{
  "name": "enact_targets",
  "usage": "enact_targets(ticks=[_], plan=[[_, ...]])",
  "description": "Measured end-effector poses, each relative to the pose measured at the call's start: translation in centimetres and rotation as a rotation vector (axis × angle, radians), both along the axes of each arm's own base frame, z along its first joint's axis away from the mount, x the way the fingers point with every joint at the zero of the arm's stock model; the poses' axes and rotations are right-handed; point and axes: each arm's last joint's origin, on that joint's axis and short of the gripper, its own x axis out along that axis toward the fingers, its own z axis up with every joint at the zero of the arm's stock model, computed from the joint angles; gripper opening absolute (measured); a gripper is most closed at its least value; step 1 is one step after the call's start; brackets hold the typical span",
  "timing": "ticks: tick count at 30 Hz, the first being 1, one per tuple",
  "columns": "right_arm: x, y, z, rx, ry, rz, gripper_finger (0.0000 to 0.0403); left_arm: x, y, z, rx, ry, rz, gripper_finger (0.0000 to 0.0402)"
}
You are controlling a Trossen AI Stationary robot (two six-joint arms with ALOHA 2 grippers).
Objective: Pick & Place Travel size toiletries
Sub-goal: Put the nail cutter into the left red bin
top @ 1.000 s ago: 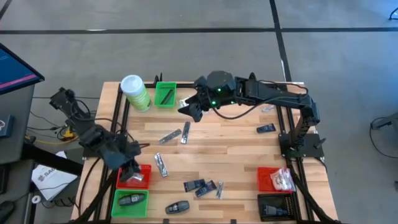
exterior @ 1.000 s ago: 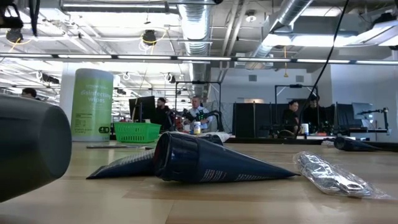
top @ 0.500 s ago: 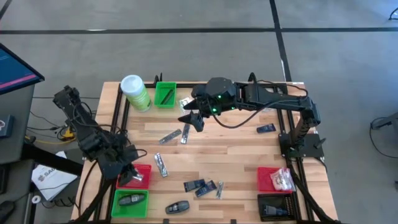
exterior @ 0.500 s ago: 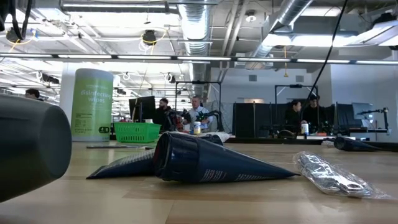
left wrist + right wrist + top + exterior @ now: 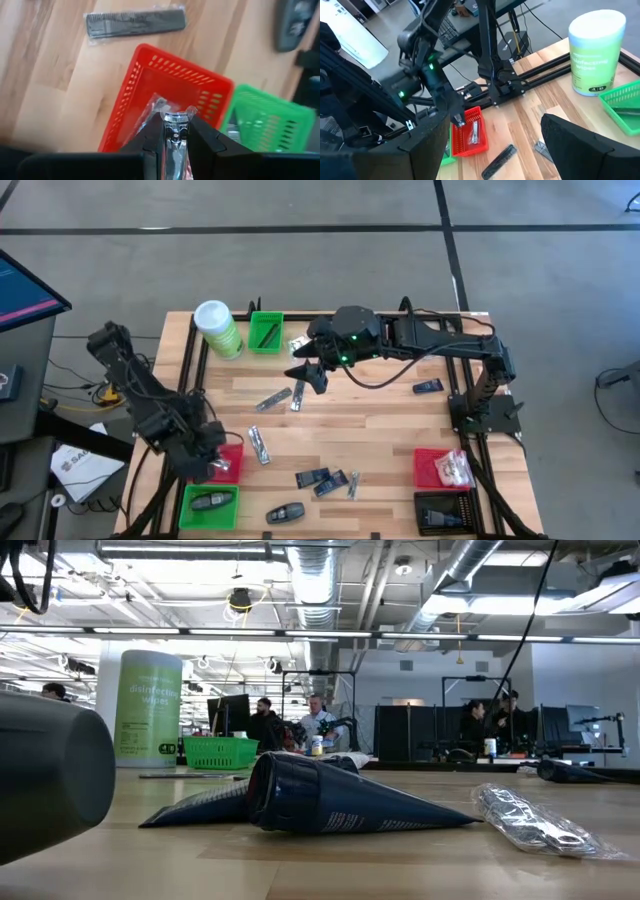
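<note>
Left pincer point(image 5: 175, 131) grips a silvery packet point(image 5: 173, 125) above the red bin point(image 5: 200, 90) (comb point(image 5: 135, 23) nearby).

My left gripper point(image 5: 212, 467): has come lower over the red bin point(image 5: 232, 452).
My right gripper point(image 5: 310, 373): has barely moved, still hovering open beside the green bin point(image 5: 266, 332).
</note>
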Motion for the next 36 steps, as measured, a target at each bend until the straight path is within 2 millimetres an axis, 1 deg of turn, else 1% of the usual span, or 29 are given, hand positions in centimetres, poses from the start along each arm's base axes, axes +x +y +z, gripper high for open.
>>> enact_targets(ticks=[11, 16, 20, 23, 26, 29, 34, 36], plan=[[0.2, -0.1, 0.5, -0.001, -0.059, -0.002, 0.0303, 1.2, -1.8, -2.8, 0.164, 0.11, -0.192, 0.0046], [0.2, -0.1, 0.6, -0.001, -0.064, -0.002, 0.0303, 1.7, -2.4, -3.7, 0.192, 0.121, -0.241, 0.0046], [0.2, 0.0, 0.6, -0.001, -0.064, -0.001, 0.0303, 2.1, -2.9, -4.9, 0.151, 0.081, -0.245, 0.0046], [0.2, 0.0, 0.6, -0.001, -0.065, 0.0, 0.0303, 2.1, -2.8, -6.0, 0.135, 0.066, -0.24, 0.0046], [0.2, 0.0, 0.6, -0.001, -0.064, 0.0, 0.0303, 1.7, -2.2, -6.8, 0.16, 0.094, -0.225, 0.0046], [0.2, 0.0, 0.6, -0.001, -0.065, 0.0, 0.0303, 1.5, -1.9, -7.4, 0.152, 0.11, -0.227, 0.0046], [0.2, 0.0, 0.6, 0.0, -0.065, 0.0, 0.0303, 1.4, -2.0, -8.0, 0.119, 0.103, -0.239, 0.0047], [0.2, 0.0, 0.6, 0.0, -0.064, -0.001, 0.0303, 1.3, -1.8, -8.3, 0.125, 0.11, -0.239, 0.0052]])
